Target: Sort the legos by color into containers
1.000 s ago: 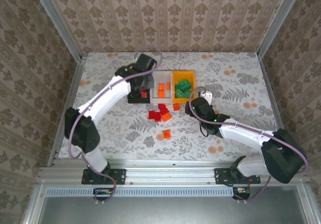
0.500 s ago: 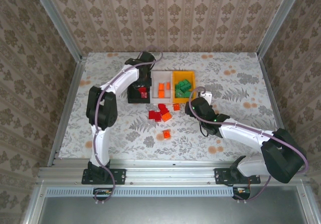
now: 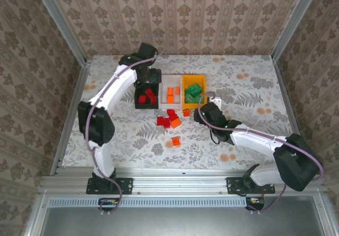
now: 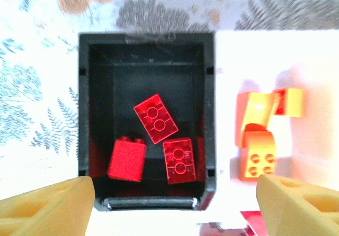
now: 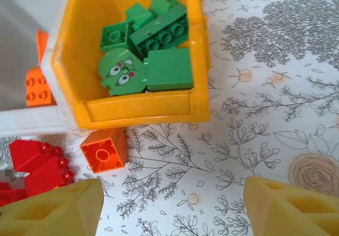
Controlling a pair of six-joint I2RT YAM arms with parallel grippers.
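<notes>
Nearest the arm bases, a lone brick (image 3: pixel 175 141), orange, lay on the counter (image 3: pixel 132 141). Just beyond it, a loose cluster of red and orange legos (image 3: pixel 168 119) waited unsorted as before. The right fingers (image 5: pixel 53 209) had not shifted. They were spread and holding nothing, and hovered just short of the yellow bin (image 5: pixel 137 109) of green bricks (image 5: pixel 159 61), with an orange brick (image 5: pixel 104 150) beside its front wall.

Farther back came the change. The left fingers (image 4: pixel 47 207), only about a third open a second earlier, now stood wide apart and empty above the black bin (image 4: pixel 95 114), where three red bricks (image 4: pixel 156 118) lay on the bottom. I judged that a red brick had just been dropped in, so one more was sorted. The white bin (image 4: pixel 312 156) alongside held orange ones, and the left arm was free to fetch the next.
</notes>
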